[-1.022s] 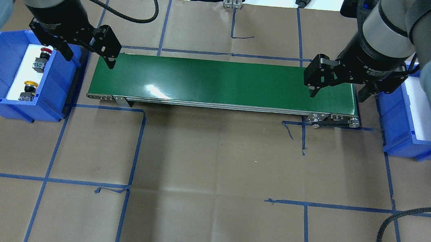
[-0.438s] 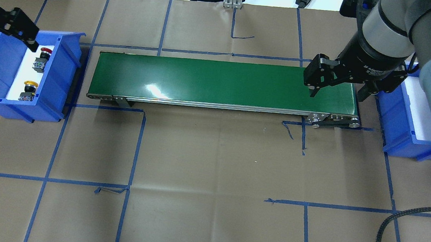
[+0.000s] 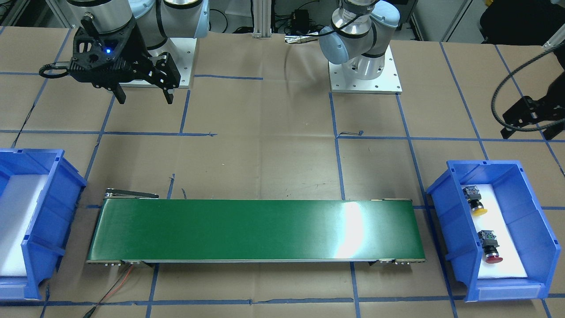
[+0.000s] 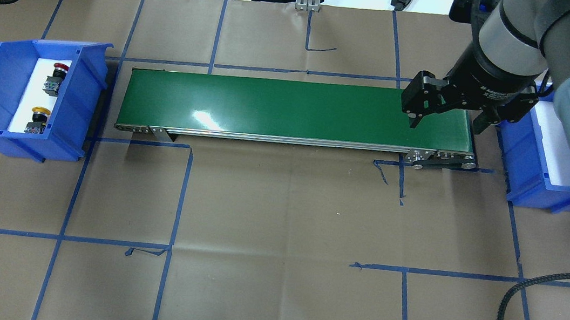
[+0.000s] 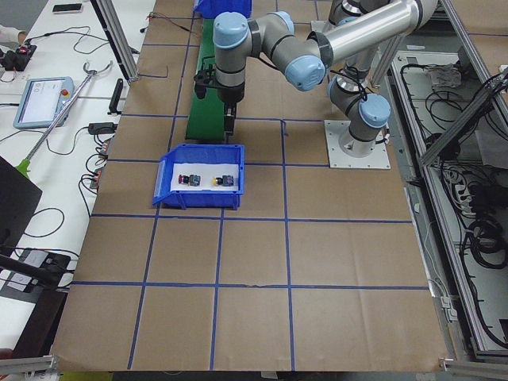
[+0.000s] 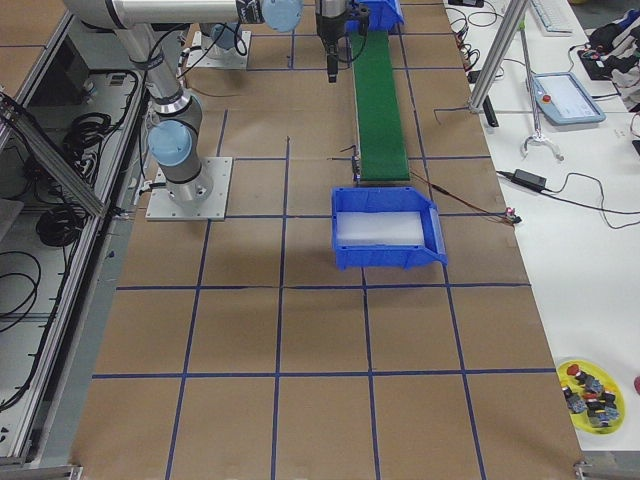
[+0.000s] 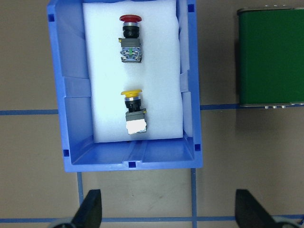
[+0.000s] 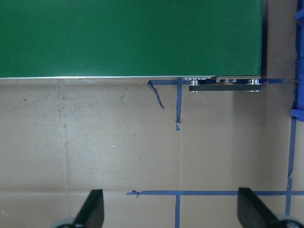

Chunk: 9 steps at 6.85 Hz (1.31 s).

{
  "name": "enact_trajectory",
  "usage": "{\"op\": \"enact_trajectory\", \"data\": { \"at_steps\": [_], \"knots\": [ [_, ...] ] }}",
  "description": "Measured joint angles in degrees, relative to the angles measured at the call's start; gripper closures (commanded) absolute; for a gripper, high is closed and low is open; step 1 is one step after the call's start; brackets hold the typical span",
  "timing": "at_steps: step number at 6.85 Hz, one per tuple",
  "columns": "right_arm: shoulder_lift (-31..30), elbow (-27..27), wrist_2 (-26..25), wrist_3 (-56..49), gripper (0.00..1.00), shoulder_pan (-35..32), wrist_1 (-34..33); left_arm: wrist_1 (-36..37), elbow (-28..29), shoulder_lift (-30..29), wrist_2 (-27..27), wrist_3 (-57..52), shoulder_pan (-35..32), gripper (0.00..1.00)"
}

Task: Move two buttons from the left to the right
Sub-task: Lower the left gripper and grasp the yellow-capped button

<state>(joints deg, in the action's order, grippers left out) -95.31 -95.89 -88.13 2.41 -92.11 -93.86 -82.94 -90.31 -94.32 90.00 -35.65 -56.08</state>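
Observation:
The red button [image 4: 58, 68] and the yellow button [image 4: 40, 112] lie on white foam in the left blue bin [image 4: 74, 118]. Both also show in the left wrist view, red [image 7: 130, 20] and yellow [image 7: 132, 94]. My left gripper [image 7: 170, 211] is open and empty, held high over the bin's front end, almost out of the overhead view; in the front-facing view it is at the right edge [image 3: 529, 126]. My right gripper [image 4: 447, 123] is open and empty above the brown paper in front of the right end of the green conveyor belt [image 4: 296, 110].
The right blue bin [image 4: 530, 174] with white foam stands past the belt's right end, with nothing on the foam that shows. A black cable [image 4: 511, 307] loops over the table's front right. Blue tape lines cross the brown paper.
My left gripper has swung left, from above the gap between the bin and the belt's left end to over the bin's front end. The right arm has not moved.

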Motion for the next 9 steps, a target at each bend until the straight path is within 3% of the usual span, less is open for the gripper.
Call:
{"op": "enact_trajectory", "data": {
  "at_steps": [5,9],
  "knots": [
    [0.0,0.0,0.1,0.2,0.0,0.0,0.0,14.0,-3.8,-9.5,-3.0,-2.3,1.3,0.01],
    [0.1,0.0,0.0,0.2,0.0,0.0,0.0,31.2,-14.0,-14.9,-2.8,-1.7,1.3,0.01]
  ]
}}
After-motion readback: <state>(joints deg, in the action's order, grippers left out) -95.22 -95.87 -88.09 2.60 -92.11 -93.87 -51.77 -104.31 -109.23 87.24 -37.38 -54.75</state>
